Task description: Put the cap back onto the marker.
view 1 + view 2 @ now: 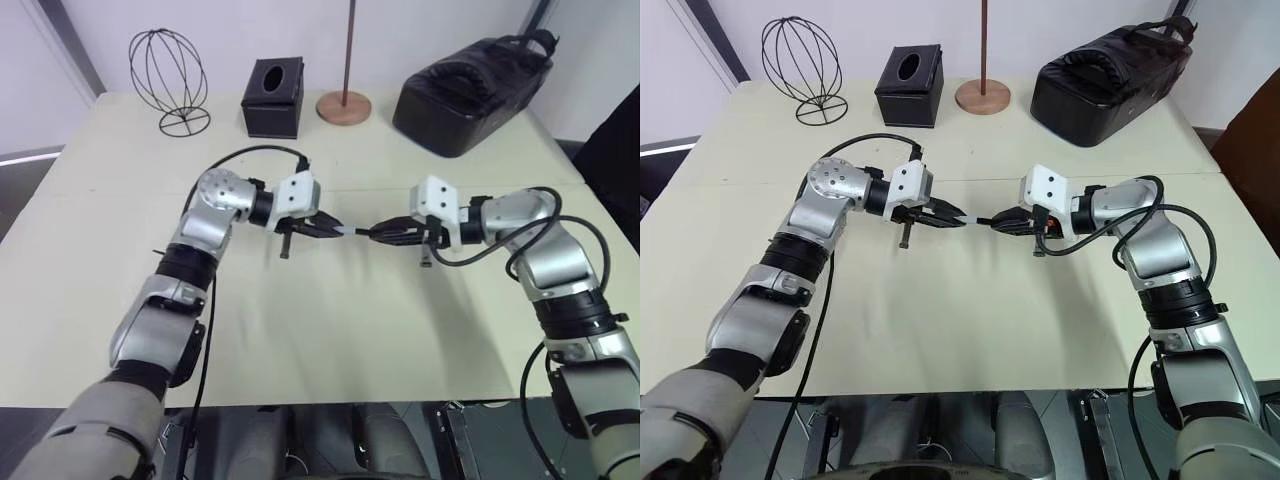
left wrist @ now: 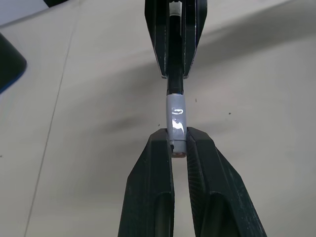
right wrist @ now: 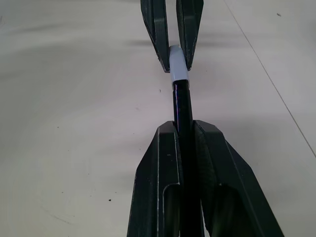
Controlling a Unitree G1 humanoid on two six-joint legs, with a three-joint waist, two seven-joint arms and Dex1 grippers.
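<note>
Left pincer [image 2: 178, 145] clamps the cap [image 2: 176, 118]; right pincer [image 3: 183, 129] clamps the marker [image 3: 181, 106], tip to tip above the desk [image 1: 330, 330]. Cap sits on marker's end; marker's rear hidden between fingers.

Below my arms stretches a pale cream table [image 1: 330, 330], its top matte and plain, with a faint seam running across it from side to side. Along its far edge I see four things standing on it: a black wire globe-shaped frame [image 1: 168, 80] toward my left, a black tissue box [image 1: 272, 97] beside it, a round wooden base with a thin upright pole [image 1: 344, 105], and a black padded bag [image 1: 475, 92] toward my right.
</note>
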